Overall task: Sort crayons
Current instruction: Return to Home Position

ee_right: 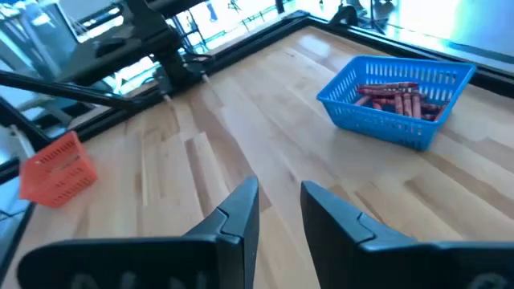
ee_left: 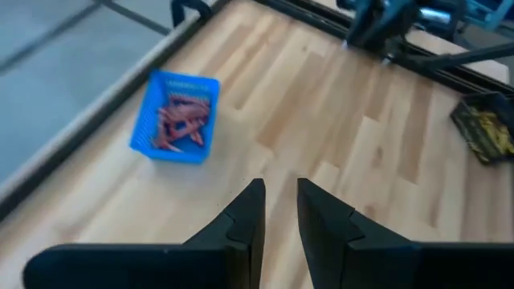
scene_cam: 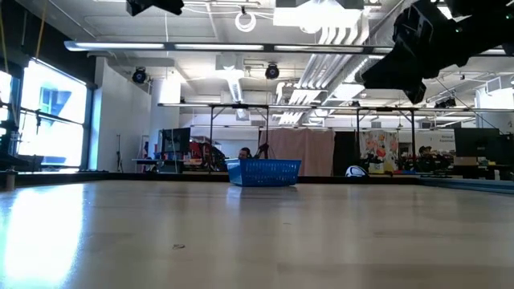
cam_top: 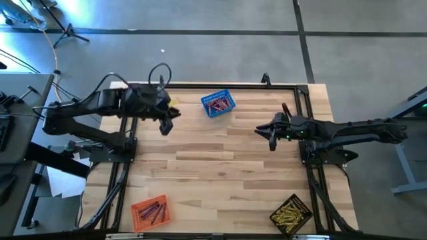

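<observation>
You have almost nothing left to do, judging by how things lie: no loose crayon shows anywhere on the pale plank table (cam_top: 227, 173), and all three baskets are loaded. Your left gripper (ee_left: 279, 201) hangs above the wood with its dark, wedge-shaped fingers a narrow slot apart and nothing between them; your right gripper (ee_right: 279, 205) faces it from across the table in the same released, empty state. The red crayons (ee_right: 399, 95), thin waxy sticks lying in a loose heap, sit in the blue basket (ee_right: 377, 120), a small rectangular mesh tray ahead of both grippers and roughly between them, toward the far edge. Well behind the right gripper, at the near edge, the black basket (cam_top: 303, 204) holds the yellow crayons (cam_top: 291, 215). Well behind the left gripper, also at the near edge, the orange basket (ee_right: 56, 172) holds a mixed clump of darker crayons (cam_top: 151, 212); their exact colours are hard to tell. What remains, I judge, is only bringing both arms back to rest.
</observation>
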Robot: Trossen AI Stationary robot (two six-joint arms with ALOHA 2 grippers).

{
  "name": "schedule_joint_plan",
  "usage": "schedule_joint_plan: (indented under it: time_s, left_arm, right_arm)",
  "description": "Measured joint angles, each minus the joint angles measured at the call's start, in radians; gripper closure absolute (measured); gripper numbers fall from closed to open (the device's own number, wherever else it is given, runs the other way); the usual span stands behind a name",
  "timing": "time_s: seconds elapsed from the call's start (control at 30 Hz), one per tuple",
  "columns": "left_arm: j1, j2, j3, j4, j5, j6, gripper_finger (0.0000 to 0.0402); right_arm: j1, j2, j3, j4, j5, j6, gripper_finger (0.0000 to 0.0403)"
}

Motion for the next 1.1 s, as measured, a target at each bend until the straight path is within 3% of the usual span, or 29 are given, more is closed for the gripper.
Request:
schedule_joint_plan:
  time_s: [0.3, 0.43, 0.6, 1.1]
  left_arm:
    - [-0.178, -0.009, -0.141, 0.012, -0.024, -0.197, 0.0342]
    - [-0.231, -0.008, -0.178, 0.009, -0.099, -0.287, 0.0342]
    - [-0.279, -0.009, -0.178, 0.018, -0.156, -0.336, 0.0342]
    - [-0.424, -0.009, -0.178, 0.013, -0.087, -0.399, 0.0342]
  right_arm:
    - [-0.002, -0.128, -0.077, -0.063, -0.002, -0.031, 0.0325]
    - [-0.002, -0.182, -0.135, -0.042, -0.004, 0.043, 0.0325]
    - [-0.001, -0.242, -0.181, -0.035, -0.004, 0.024, 0.0325]
    - [-0.002, -0.360, -0.224, -0.086, 0.011, -0.046, 0.0325]
